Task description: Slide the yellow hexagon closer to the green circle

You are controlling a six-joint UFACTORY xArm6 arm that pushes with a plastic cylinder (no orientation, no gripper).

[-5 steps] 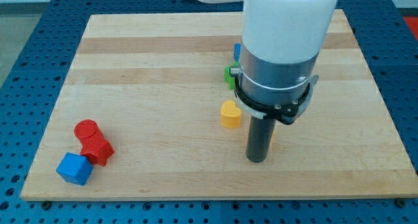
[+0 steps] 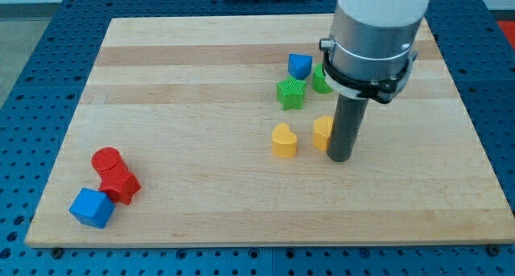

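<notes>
The yellow hexagon (image 2: 322, 133) lies right of the board's middle, only its right edge hidden behind my rod. My tip (image 2: 339, 157) rests on the board just to the hexagon's right and touches it or nearly so. The green circle (image 2: 319, 80) lies toward the view's top from the hexagon, half hidden behind the arm's collar. A yellow heart (image 2: 283, 141) lies just left of the hexagon.
A green star (image 2: 291, 92) and a blue block (image 2: 299, 65) lie left of the green circle. At the bottom left lie a red cylinder (image 2: 106, 160), a red block (image 2: 121, 183) and a blue cube (image 2: 90, 208). The wooden board (image 2: 185, 107) rests on a blue perforated table.
The arm has moved right and toward the view's top. The tip went from below the heart's right to beside the hexagon. The hexagon, green star, blue block and circle now show.
</notes>
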